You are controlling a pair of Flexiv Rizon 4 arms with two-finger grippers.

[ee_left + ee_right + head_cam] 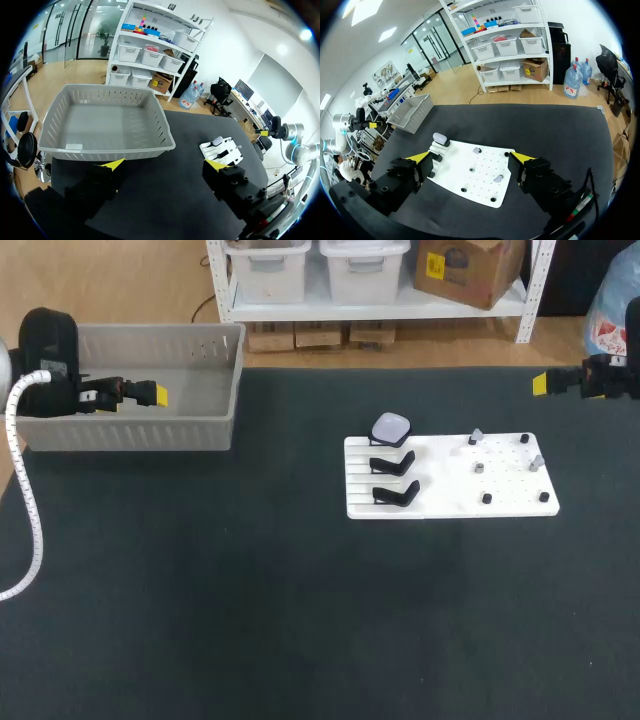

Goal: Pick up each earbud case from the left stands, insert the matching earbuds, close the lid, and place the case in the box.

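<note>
A pale earbud case (391, 427) sits closed on the farthest of three black stands at the left end of a white board (450, 490). The two nearer stands (394, 478) are bare. Small grey and black earbuds (480, 468) stand on pegs at the board's right half. My left gripper (156, 395) hangs open over the grey basket (130, 435), holding nothing. My right gripper (541, 383) is open and empty near the table's far right edge, away from the board. In the right wrist view the case (440, 138) and board (455, 172) lie ahead of the open right gripper (470, 157).
The left wrist view shows the grey basket (107, 147) with nothing in it, just ahead of my open left gripper (165, 164), and the board (231, 156) off to one side. The basket (412, 114) stands at the table's far left corner.
</note>
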